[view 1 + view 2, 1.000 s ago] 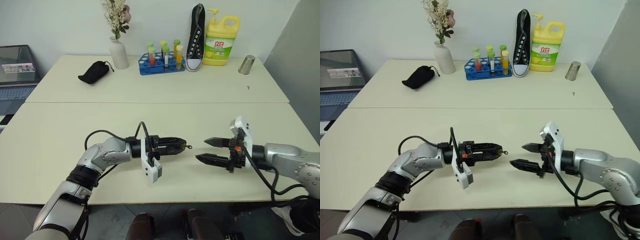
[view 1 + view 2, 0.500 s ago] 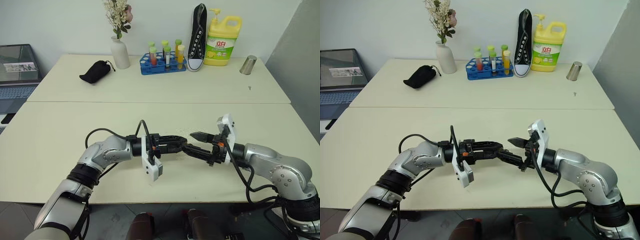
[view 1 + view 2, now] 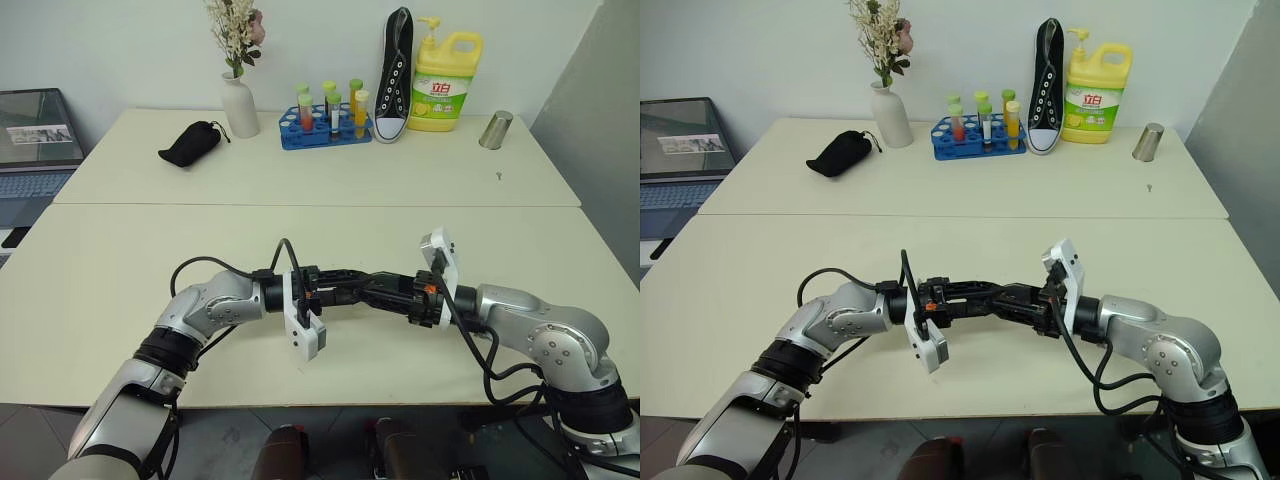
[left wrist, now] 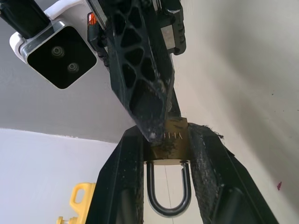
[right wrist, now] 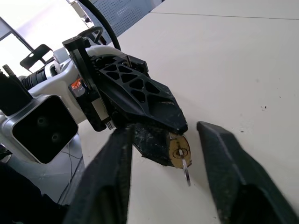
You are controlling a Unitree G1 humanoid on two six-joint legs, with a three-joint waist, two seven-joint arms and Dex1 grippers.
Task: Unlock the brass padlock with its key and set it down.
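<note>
Table (image 3: 120,290) | brass padlock (image 4: 169,143) clamped in left gripper (image 4: 166,154) | right gripper (image 5: 163,154) apparently astride

The right pincer (image 5: 175,154) has swung in around the brass padlock (image 5: 179,150).

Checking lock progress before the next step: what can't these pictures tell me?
- Left wrist view: one finger of the right gripper covers part of the brass padlock, so it is unclear whether its shackle is released.
- Right wrist view: the key is blurred, its turn unreadable.
- Head views: padlock too small to judge.
</note>
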